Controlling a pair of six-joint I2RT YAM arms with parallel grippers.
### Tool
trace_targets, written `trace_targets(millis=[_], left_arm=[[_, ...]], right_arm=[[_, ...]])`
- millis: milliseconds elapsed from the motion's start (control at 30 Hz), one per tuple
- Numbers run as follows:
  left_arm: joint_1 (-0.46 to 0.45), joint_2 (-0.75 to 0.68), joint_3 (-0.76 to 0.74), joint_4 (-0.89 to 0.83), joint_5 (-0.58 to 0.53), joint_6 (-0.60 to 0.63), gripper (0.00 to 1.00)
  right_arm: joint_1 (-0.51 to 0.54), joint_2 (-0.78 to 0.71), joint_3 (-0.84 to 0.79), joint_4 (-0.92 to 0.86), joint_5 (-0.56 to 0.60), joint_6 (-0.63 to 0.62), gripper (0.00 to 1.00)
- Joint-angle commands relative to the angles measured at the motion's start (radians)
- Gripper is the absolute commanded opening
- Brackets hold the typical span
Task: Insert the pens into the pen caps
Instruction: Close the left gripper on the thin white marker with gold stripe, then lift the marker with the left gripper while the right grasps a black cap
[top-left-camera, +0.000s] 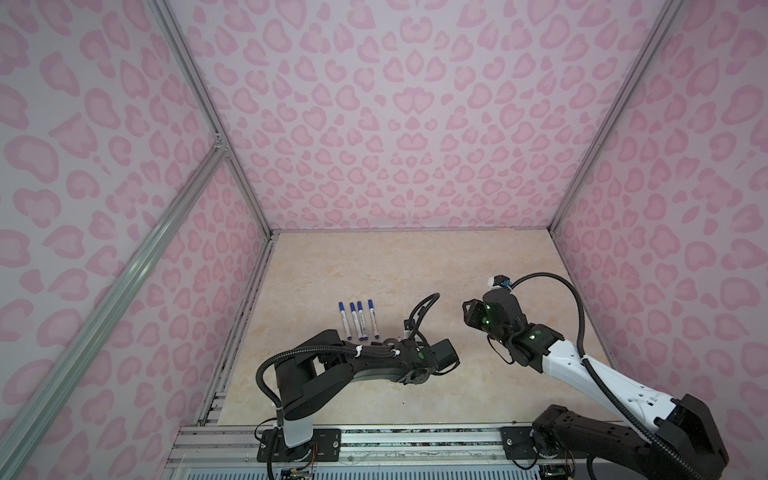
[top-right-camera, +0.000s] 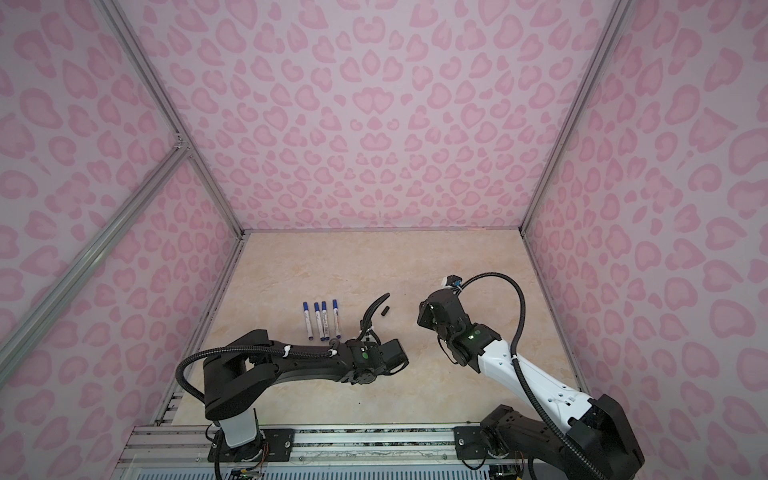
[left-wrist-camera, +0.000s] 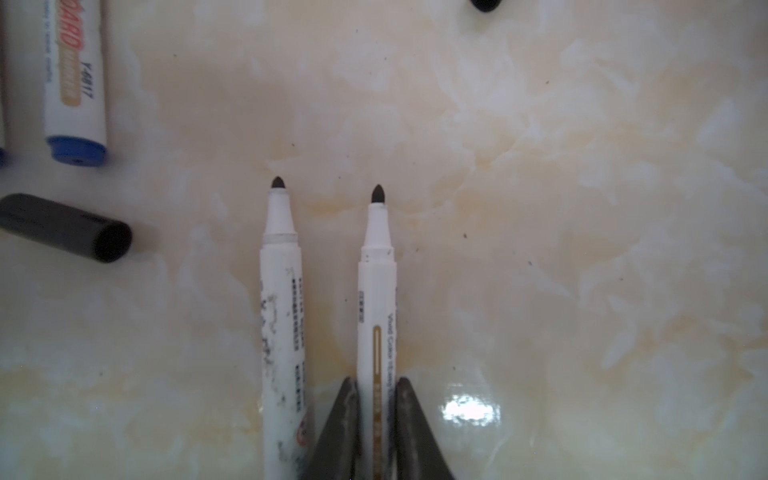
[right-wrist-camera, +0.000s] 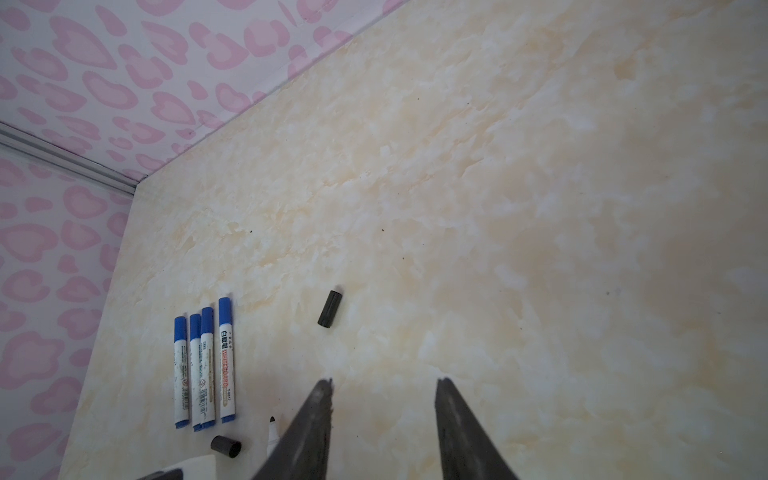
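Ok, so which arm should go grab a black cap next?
Right. The right gripper hovers with jaws open and empty, and a loose black cap lies ahead of it. The left gripper is shut on an uncapped pen, so it likely can't take a cap.

My two top views hang high over the six o'clock edge of the table (top-left-camera: 415, 266) and look down toward twelve. The left wrist camera stares down from very near; the right wrist one, higher, faces about ten o'clock. All four show the capped pens (top-left-camera: 362, 321).
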Motion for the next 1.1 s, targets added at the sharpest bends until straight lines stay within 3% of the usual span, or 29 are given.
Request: trace_targets(millis=[0,167,267,533,800,933,1067], left_arm=[[0.001,-0.003,-0.013,-0.009,0.035,0.0,0.13],[0.001,-0.034,-0.027,0.005,0.035,0.026,0.03],[0.001,-0.087,-0.033,-0.01,0.018,0.059,0.03],[-0.035,-0.476,-0.173,-0.025,-0.076,0.129,0.03],[-0.078,-0.879,-0.427,-0.027,-0.097,0.084,0.03],[-0.119,-1.015,-0.542,-0.001,-0.096,0.081,0.03],[-0.134,-1.054,-0.561,0.011,-0.093,0.112,0.03]], right_arm=[[-0.001,0.0,-0.009,0.01,0.006,0.003,0.43],[0.0,0.007,-0.01,0.015,-0.003,0.0,0.43],[0.003,0.033,-0.008,0.034,-0.034,-0.013,0.42],[0.119,0.24,0.107,-0.001,0.045,-0.003,0.39],[0.171,0.572,0.361,-0.114,0.071,0.004,0.27],[0.172,0.681,0.446,-0.135,0.077,-0.005,0.31],[0.171,0.762,0.515,-0.165,0.088,-0.012,0.36]])
